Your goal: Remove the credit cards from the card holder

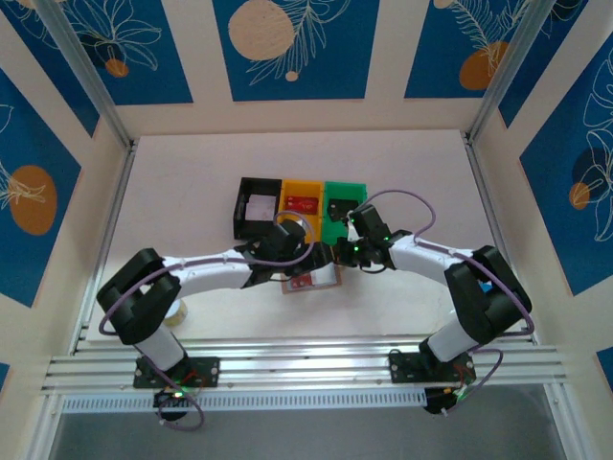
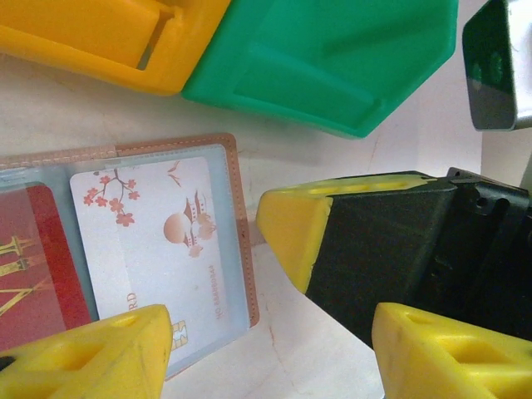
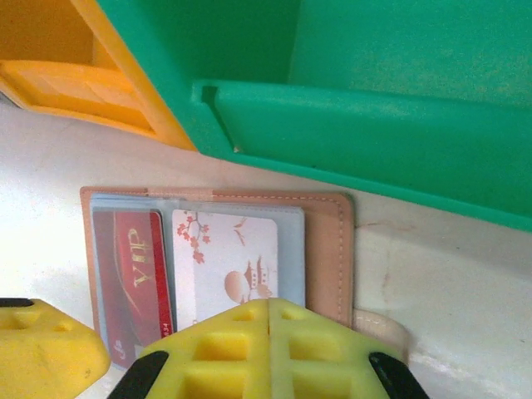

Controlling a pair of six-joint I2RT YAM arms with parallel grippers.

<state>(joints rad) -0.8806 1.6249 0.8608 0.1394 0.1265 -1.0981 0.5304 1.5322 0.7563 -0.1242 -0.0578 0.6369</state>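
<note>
Right end effector (image 3: pixel 268 314) pressed together | left end effector (image 2: pixel 270 353) spread | card holder (image 3: pixel 328 249): red card (image 3: pixel 133 266), white card (image 3: pixel 229 258)

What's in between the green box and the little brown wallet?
Nothing, just a bare strip of white table between the green bin and the open card holder, seen in the right wrist view.

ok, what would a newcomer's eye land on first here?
The open card holder lies just before the yellow bin and green bin, a red card and a white blossom card in its clear pockets. The shut right fingers and open left fingers crowd over it.
</note>
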